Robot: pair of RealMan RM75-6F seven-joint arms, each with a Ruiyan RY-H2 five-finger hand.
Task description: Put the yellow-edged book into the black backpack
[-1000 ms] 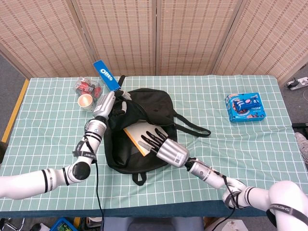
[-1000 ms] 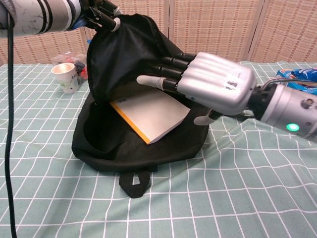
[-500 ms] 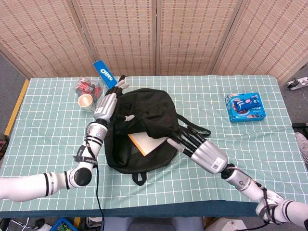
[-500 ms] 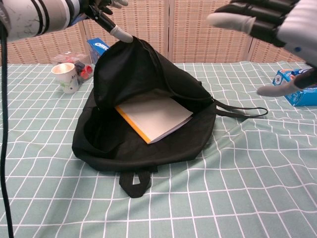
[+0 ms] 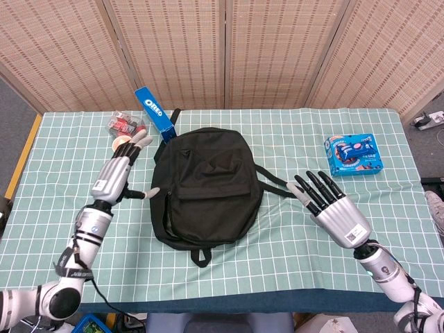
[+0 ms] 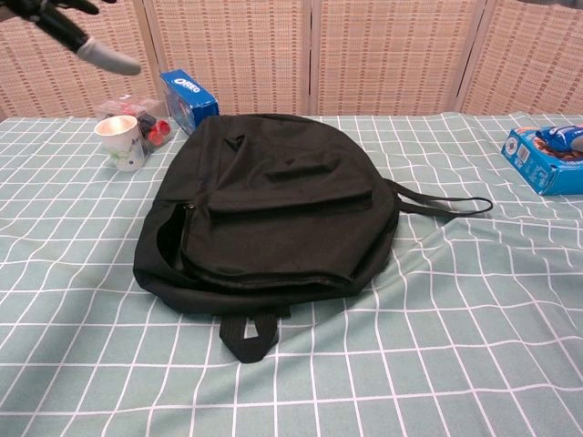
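The black backpack (image 5: pixel 207 188) is matt cloth on a checked, creased tablecloth (image 5: pixel 291 236).

Black backpack (image 5: pixel 208 187) — green-and-white checked tablecloth (image 5: pixel 291 229) — blue boxes.

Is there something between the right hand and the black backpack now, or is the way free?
Nothing visible stands between them. The right hand hovers open to one side of the black backpack, with only bare tablecloth and the backpack's own strap in the gap. The yellow-edged book is not visible; the flap lies closed.
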